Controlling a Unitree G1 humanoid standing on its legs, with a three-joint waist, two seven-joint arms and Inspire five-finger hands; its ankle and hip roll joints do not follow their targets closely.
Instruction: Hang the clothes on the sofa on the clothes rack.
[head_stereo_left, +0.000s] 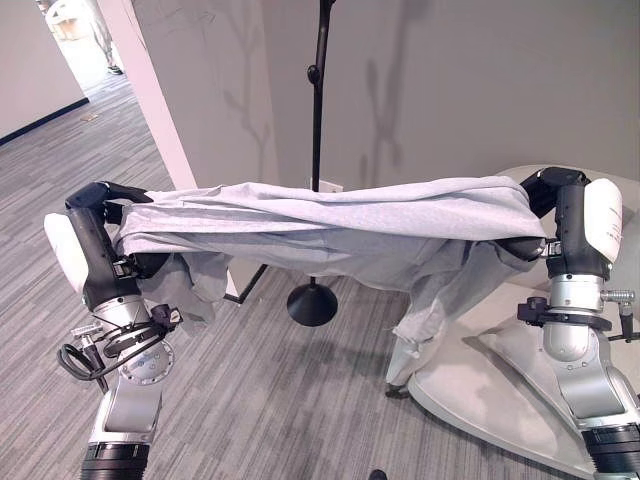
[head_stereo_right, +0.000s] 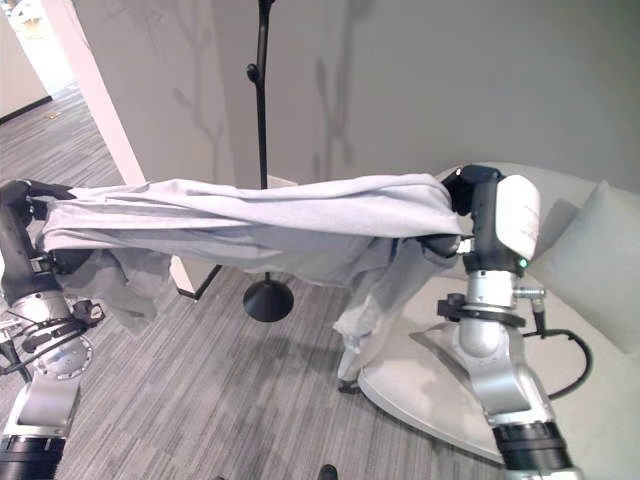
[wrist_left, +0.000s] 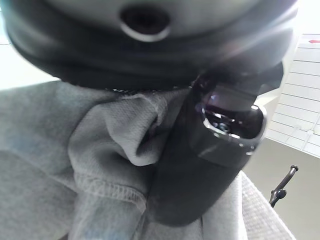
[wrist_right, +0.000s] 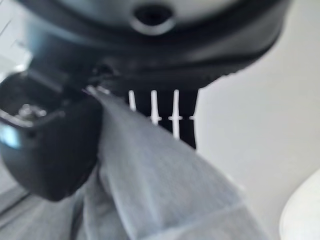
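Obstacles ahead of you: clothes rack (head_stereo_left: 318, 120), black pole upright against the grey wall (head_stereo_left: 450, 90), round base (head_stereo_left: 312, 303) on the carpet (head_stereo_left: 250, 400). Grey garment (head_stereo_left: 330, 225) stretched between your left hand (head_stereo_left: 95, 200) and right hand (head_stereo_left: 545, 195), both clamped on it, spans the way to the pole and hangs over the base. Sofa (head_stereo_right: 590, 290) stands close on your right, under that arm. White pillar (head_stereo_left: 150, 90) on your left. Open carpet lies below the cloth, and a corridor beyond the pillar

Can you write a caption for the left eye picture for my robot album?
Both hands, left hand and right hand, stretch a grey garment before the black clothes rack.
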